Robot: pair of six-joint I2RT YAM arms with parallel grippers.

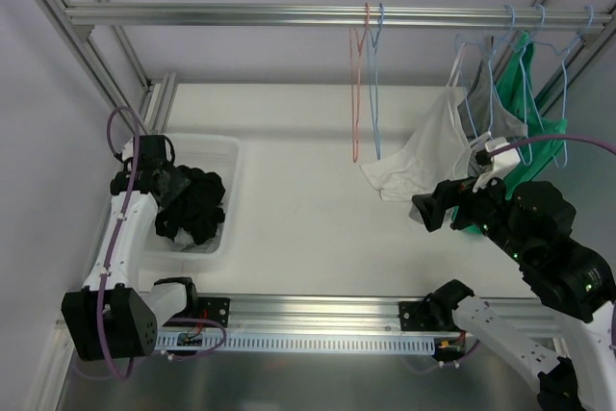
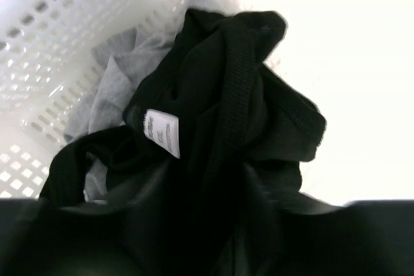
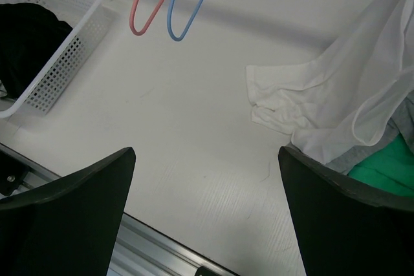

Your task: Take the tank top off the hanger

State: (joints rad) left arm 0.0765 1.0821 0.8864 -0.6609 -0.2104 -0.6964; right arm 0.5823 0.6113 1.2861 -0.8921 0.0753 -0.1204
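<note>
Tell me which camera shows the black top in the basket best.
The left wrist view: the black top is close up, white tag visible. The top view shows it small, heaped in the basket; the right wrist view catches only part at its left edge.

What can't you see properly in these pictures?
Label writing: left wrist view, too small, blurry.
Grey cloth: left wrist view, mostly under the black top.
Green top: right wrist view, cut by the edge.
Left pincer tips: top view, lost against the black top.
</note>
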